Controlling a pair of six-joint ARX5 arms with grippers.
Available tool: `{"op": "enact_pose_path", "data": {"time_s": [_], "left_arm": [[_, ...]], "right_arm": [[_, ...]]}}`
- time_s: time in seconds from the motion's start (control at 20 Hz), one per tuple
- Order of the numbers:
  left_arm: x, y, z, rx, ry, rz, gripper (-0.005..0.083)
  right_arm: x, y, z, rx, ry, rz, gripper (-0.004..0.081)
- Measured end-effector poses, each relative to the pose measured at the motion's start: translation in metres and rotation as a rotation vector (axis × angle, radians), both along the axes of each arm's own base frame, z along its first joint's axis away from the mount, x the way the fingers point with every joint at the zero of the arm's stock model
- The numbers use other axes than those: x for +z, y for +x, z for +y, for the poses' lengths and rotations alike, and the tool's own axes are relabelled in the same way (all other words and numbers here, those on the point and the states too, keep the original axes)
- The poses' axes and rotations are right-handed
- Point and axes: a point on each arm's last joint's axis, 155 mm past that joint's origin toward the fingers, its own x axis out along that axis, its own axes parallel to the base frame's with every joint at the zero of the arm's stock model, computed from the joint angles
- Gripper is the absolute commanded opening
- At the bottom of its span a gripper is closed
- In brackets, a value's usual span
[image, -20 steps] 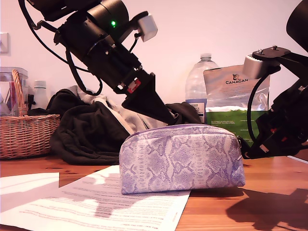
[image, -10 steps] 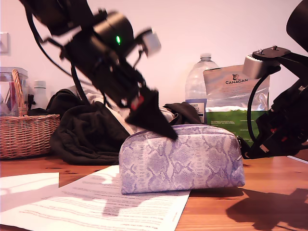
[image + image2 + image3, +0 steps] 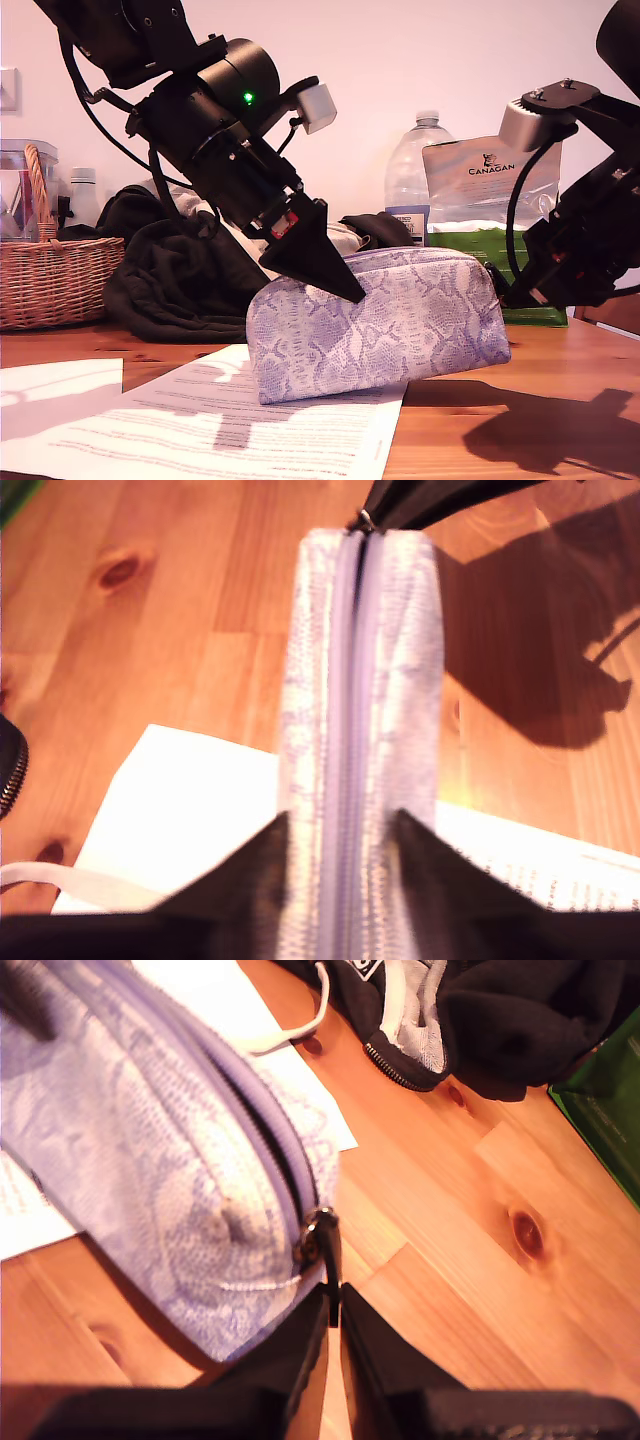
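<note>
Noting change: pouch (image 3: 378,322), centre of exterior view, has tilted, one end lifted off the table (image 3: 580,362). My first gripper (image 3: 335,825) pinches its top; my second gripper (image 3: 333,1305) clamps the zip pull (image 3: 322,1235).

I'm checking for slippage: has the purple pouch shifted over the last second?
Yes. Against the table, the pouch has lifted at its end on the exterior view's right and now tilts instead of lying flat.
</note>
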Motion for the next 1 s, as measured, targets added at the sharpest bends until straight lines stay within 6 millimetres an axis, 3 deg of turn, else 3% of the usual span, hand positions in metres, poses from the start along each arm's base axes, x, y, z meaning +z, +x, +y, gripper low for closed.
{"op": "enact_pose_path", "data": {"time_s": [0.35, 0.8, 1.0], "left_arm": [[-0.007, 0.004, 0.008, 0.015, 0.058, -0.032, -0.0020], [-0.009, 0.006, 0.010, 0.024, 0.077, -0.040, -0.0021], [-0.010, 0.005, 0.010, 0.023, 0.079, -0.036, -0.0021]], "right_arm": [[0.006, 0.007, -0.009, -0.034, -0.059, -0.053, -0.0012], [0.043, -0.002, 0.031, 0.089, -0.038, -0.159, -0.0012], [0.051, 0.002, 0.032, 0.080, -0.044, -0.179, -0.0012]]}}
